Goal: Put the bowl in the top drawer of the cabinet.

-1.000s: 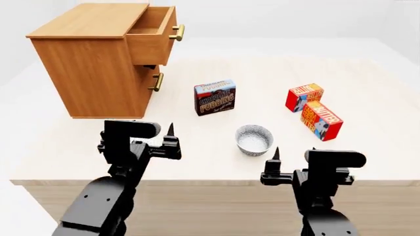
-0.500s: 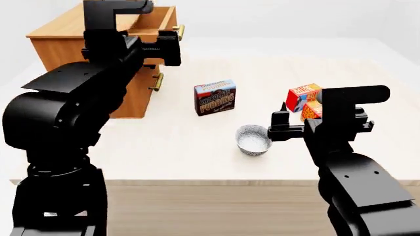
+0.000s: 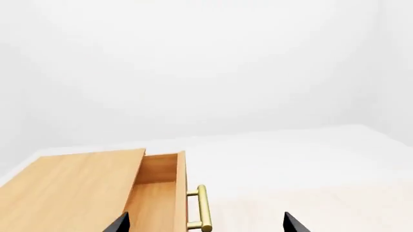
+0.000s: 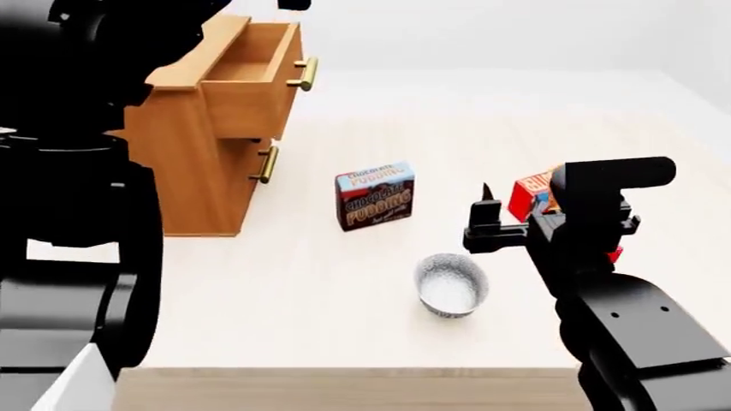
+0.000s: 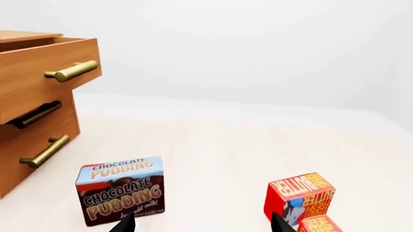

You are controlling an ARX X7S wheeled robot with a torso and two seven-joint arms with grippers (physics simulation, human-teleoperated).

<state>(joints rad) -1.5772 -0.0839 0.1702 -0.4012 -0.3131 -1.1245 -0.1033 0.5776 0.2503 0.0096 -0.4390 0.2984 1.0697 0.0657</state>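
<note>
The cabinet (image 4: 194, 163) stands at the table's (image 4: 342, 325) left edge, top drawer (image 4: 246, 81) pulled out. Pudding box (image 4: 375, 195) sits mid-table, bowl (image 4: 450, 284) nearer the front edge, butter boxes (image 5: 300, 198) rightward.

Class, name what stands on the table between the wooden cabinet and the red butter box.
A dark chocolate pudding box stands upright between the light-brown wooden cabinet and the red butter box; the right wrist view shows it.
</note>
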